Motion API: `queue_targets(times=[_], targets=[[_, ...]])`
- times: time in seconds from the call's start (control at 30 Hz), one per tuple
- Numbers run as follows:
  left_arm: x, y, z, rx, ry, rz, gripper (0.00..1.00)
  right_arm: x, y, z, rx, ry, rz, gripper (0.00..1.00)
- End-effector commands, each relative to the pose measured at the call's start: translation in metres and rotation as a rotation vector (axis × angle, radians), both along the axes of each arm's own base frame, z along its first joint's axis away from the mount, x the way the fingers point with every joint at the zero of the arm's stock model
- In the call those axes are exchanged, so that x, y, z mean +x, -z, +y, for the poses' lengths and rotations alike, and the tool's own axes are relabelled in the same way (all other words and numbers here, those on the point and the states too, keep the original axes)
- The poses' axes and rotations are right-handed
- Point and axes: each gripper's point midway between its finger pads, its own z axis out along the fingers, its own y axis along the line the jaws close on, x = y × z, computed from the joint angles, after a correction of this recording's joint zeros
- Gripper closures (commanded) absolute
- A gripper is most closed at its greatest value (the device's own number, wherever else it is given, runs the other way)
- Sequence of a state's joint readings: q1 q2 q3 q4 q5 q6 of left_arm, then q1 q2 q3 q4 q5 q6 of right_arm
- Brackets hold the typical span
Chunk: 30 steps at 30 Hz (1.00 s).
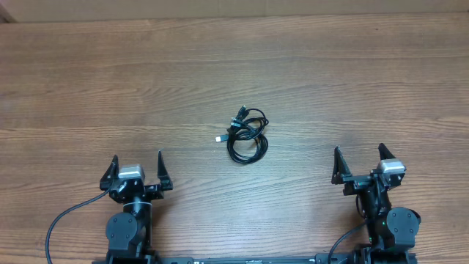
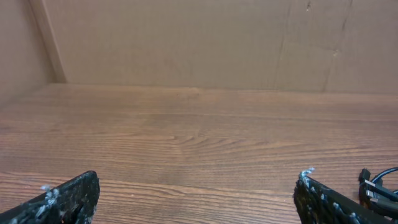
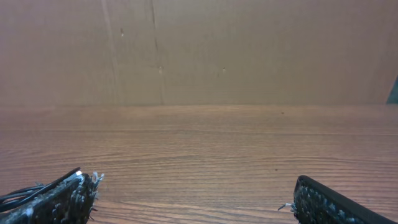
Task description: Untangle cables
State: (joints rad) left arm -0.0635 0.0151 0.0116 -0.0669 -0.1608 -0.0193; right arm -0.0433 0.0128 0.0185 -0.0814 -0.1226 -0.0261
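The cables [image 1: 245, 136] lie in one small coiled bundle about the middle of the table [image 1: 234, 51], well apart from the left gripper [image 1: 138, 161] and right gripper [image 1: 359, 154], which sit at the near edge, one to each side, jaws spread wide and empty. A pinch could take several cords at once, so a pull would drag the whole bundle across the table or tighten the knot rather than free a strand. The crossings are too small to read from overhead, so picking the wrong plug end may well cinch the loops.
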Motion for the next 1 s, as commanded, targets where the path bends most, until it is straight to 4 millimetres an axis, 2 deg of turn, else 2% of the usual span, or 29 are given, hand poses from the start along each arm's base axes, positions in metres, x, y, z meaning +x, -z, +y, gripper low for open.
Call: queue_targets(times=[0.0,0.17,0.23,0.27,0.33,0.43,0.53,0.63,0.73,0.83,0.97], targets=[[0.000,0.001,0.000,0.015,0.002,-0.004,0.01,0.000,0.002,-0.001,-0.002,0.005,-0.005,0.00],[0.000,0.001,0.000,0.015,0.001,-0.004,0.01,0.000,0.002,-0.001,-0.002,0.005,-0.005,0.00],[0.000,-0.002,-0.006,-0.007,0.036,-0.015,0.01,0.000,0.002,-0.001,-0.002,0.005,-0.005,0.00],[0.001,-0.004,-0.014,-0.039,0.081,-0.025,0.00,0.000,0.001,-0.001,-0.002,0.005,-0.005,0.00],[-0.001,-0.011,-0.043,-0.140,0.247,-0.046,0.00,0.000,0.002,-0.001,-0.002,0.005,-0.005,0.00],[-0.011,-0.006,-0.079,-0.250,0.455,0.003,0.01,0.000,0.002,-0.001,-0.002,0.005,-0.005,0.00],[-0.013,-0.016,-0.085,-0.249,0.498,-0.033,0.00,0.000,0.002,-0.001,-0.002,0.005,-0.005,0.00],[-0.019,-0.062,-0.087,-0.217,0.534,-0.210,0.01,0.000,0.002,-0.001,-0.002,0.005,-0.005,0.00],[-0.026,-0.109,-0.073,-0.199,0.466,-0.356,0.00,0.000,0.002,-0.001,-0.002,0.005,-0.005,0.00],[-0.033,-0.146,-0.055,-0.179,0.363,-0.413,0.01,0.000,0.002,-0.001,-0.002,0.005,-0.005,0.00],[-0.042,-0.186,-0.054,-0.113,0.349,-0.391,0.00,0.000,0.002,-0.001,-0.002,0.005,-0.005,0.00]])
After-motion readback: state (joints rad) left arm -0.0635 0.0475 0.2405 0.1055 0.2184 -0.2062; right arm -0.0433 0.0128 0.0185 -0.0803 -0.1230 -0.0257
